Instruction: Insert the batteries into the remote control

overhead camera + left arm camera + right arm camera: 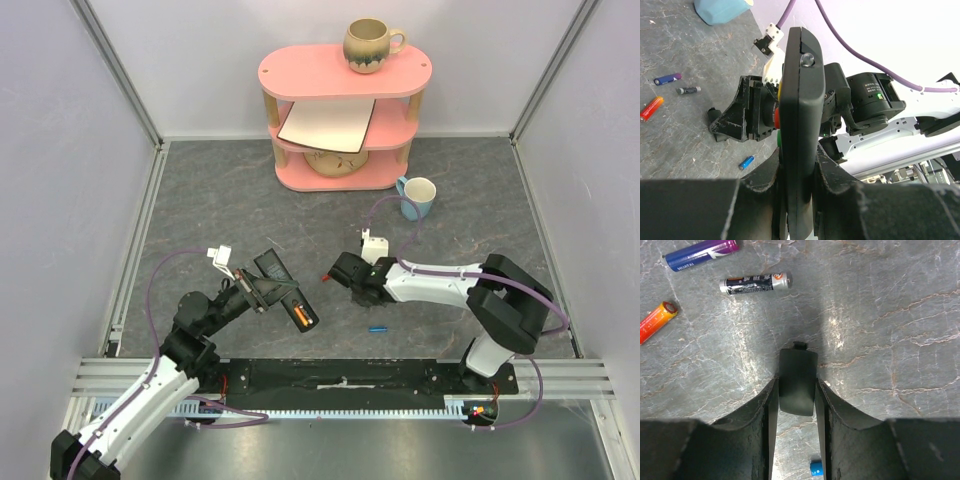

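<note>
Left claw: the left gripper (799,167) is clamping nearly shut on the remote control (801,100), one finger pressing each broad face.
Remote control: it is being held up off the table (220,210), turned on edge in the left wrist view, with red, green and yellow buttons showing on the side facing the table.
Remote in top view: the remote control (272,268) is held aslant in the left gripper (256,291), left of the right gripper (335,275) and apart from it. An orange battery is showing in its near end.
Right claw: the right gripper (796,387) is standing partly open, low over the table, with its fingers (765,410) hugging a small black cover (798,382). Both fingers appear to be touching its long sides.
Batteries beyond the right claw: a blue and purple battery (702,252), a black and silver battery (755,283) and a red-orange battery (657,320) are lying loose on the table, apart from each other and from the cover.
Short blue battery: the blue battery (377,328) is lying alone on the table, nearer the arm bases than the right gripper.
Background: a pink shelf (345,75) is standing at the far edge with a brown mug (370,45) on top, and a pale blue mug (417,197) is sitting on the table just beside it.
</note>
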Tool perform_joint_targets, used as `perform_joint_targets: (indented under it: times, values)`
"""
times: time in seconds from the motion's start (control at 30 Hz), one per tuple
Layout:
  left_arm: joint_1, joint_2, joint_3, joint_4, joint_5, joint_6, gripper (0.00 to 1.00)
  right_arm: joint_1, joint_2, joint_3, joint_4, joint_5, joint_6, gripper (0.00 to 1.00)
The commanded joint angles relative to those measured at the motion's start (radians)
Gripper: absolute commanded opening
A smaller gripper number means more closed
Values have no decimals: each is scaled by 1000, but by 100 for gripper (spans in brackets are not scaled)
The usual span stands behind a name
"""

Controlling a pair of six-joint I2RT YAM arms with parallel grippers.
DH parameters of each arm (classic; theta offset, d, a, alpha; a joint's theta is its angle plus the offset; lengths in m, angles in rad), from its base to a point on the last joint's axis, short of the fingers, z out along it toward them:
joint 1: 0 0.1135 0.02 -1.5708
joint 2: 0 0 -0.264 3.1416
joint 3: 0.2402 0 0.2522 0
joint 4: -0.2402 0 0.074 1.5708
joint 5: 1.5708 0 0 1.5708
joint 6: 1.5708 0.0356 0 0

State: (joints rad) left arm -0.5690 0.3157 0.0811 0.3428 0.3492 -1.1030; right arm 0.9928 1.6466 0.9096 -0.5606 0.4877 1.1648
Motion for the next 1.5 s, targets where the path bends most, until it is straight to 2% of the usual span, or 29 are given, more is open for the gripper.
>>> perform_joint_targets:
  times: [0.0, 0.2, 0.3, 0.37, 0.47, 0.6, 0.7, 0.77, 0.87, 1.2, 1.47]
  values:
    - [0, 2, -3, 59, 13, -29, 2, -28, -4, -43, -10, 11, -71, 40]
    - [0, 16, 0, 62, 16, -26, 2, -39, -51, -72, 27, -18, -181, 34]
    - [0, 25, 2, 67, 14, -21, 2, -42, -85, -84, 48, -29, -246, 26]
    - [0, 42, 5, 67, 14, -20, 2, -45, -96, -84, 59, -49, -303, 26]
    - [0, 68, 11, 78, 14, -17, 2, -52, -84, -83, 59, -64, -376, 35]
    - [0, 88, 17, 84, 19, -11, 2, -60, -57, -72, 56, -78, -461, 56]
    - [0, 95, 17, 84, 16, -9, 2, -60, -50, -58, 48, -75, -494, 68]
    - [0, 103, 17, 84, 14, -6, 2, -60, -47, -35, 32, -60, -507, 71]
    - [0, 117, 19, 93, 19, -4, 2, -45, -47, 11, 1, -29, -514, 72]
    - [0, 115, 8, 102, 25, -12, 2, -23, 7, 71, -4, -47, -521, 62]
    - [0, 97, 2, 85, 22, -12, 2, -23, 13, 63, -22, 0, -482, 68]
